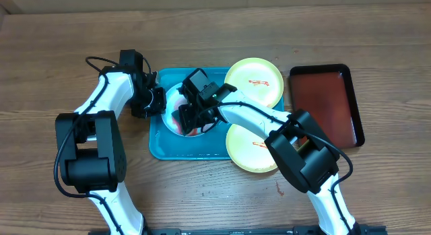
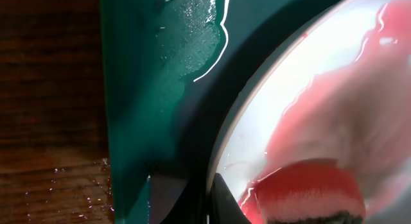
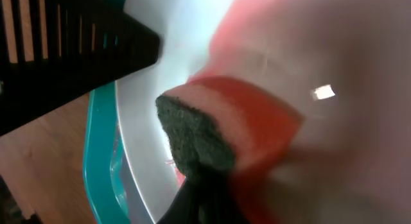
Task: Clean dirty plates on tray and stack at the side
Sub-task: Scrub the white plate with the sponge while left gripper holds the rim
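A pale mint-white plate (image 1: 172, 104) smeared with red sauce lies in the turquoise tray (image 1: 195, 149). My left gripper (image 1: 157, 100) is shut on its left rim; in the left wrist view the plate's edge (image 2: 221, 140) runs down between the fingers (image 2: 168, 199). My right gripper (image 1: 190, 114) is shut on a red sponge (image 3: 244, 121) with a dark scrub face, pressed onto the plate (image 3: 144, 115). Two yellow-green plates with red streaks lie to the right, one (image 1: 254, 81) at the tray's far corner and one (image 1: 250, 149) at its near corner.
A smaller dark red tray with a black rim (image 1: 326, 104) sits at the right on the wooden table. Water beads on the turquoise tray floor (image 2: 186, 38). The left arm reaches in at the tray's left side, the right arm over its right half.
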Robot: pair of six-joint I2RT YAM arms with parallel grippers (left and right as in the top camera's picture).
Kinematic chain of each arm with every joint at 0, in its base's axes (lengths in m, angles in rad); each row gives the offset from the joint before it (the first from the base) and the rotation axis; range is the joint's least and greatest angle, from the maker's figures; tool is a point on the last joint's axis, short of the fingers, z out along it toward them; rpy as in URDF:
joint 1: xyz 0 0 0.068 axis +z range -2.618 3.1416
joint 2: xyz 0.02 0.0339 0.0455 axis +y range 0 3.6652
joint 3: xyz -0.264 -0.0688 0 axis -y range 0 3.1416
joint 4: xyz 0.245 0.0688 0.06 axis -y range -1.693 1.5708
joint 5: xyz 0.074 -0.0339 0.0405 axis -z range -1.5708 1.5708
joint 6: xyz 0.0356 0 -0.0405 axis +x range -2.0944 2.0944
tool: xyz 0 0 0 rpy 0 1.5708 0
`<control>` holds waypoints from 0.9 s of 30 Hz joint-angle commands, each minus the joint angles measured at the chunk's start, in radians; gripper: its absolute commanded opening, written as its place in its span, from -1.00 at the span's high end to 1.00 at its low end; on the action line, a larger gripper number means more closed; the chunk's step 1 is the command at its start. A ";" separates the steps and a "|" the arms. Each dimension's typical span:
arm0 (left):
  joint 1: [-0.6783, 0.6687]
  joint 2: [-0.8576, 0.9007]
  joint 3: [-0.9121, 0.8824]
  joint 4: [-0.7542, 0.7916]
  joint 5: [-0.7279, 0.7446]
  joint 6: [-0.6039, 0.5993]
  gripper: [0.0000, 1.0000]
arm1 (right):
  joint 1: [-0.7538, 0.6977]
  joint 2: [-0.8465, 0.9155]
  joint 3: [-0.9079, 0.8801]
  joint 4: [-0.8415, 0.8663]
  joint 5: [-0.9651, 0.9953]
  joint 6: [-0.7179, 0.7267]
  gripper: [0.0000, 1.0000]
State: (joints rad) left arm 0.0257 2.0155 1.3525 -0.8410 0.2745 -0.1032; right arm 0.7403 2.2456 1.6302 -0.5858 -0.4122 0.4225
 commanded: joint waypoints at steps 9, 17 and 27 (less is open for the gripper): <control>-0.013 0.018 -0.004 0.008 0.029 0.023 0.92 | -0.082 0.024 0.129 -0.117 0.584 -0.170 0.93; -0.013 0.018 -0.004 0.014 0.029 0.030 0.91 | -0.053 0.070 0.125 -0.104 0.586 -0.169 0.93; -0.013 0.018 -0.004 0.018 0.031 0.029 0.92 | 0.010 0.071 0.125 -0.021 0.144 -0.103 0.93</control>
State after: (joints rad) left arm 0.0212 2.0163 1.3525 -0.8238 0.2852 -0.1001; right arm 0.7006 2.2818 1.7412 -0.6193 -0.0635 0.2729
